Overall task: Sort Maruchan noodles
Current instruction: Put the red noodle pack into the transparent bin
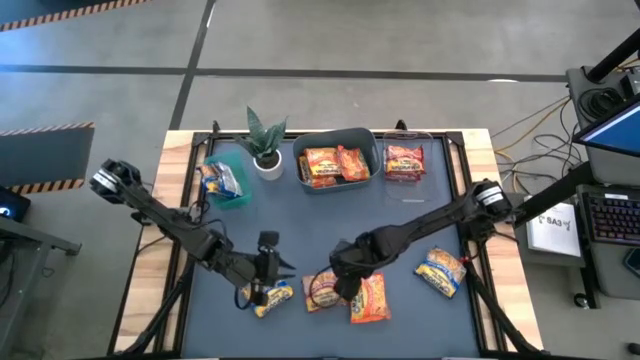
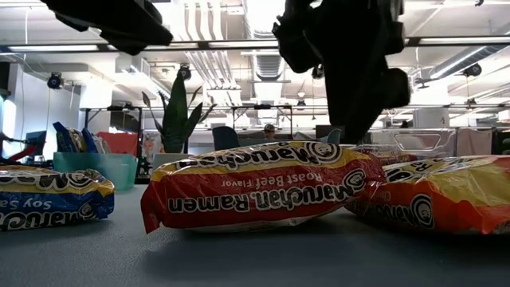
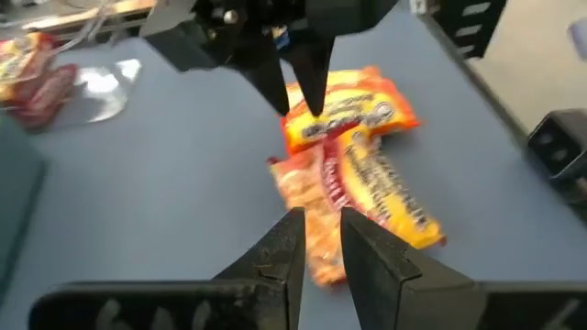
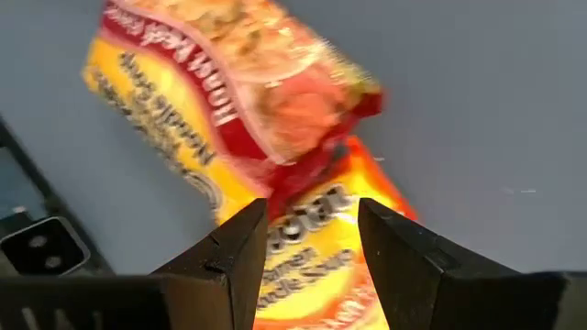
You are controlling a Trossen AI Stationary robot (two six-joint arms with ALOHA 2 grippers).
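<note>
I am looking down on the table. At lower centre of the frame, my right gripper (image 1: pixel 345 283) is hovering with fingers spread over a red Roast Beef packet (image 1: pixel 323 290) overlapping an orange one (image 1: pixel 369 298) (poised, I judge, to separate them). My left gripper (image 1: pixel 264 290), lower left, is standing over a blue-and-yellow packet (image 1: pixel 274 298), fingers nearly together, apparently empty. Sorted packets are filling the bins (image 1: pixel 372 150) along the top.
</note>
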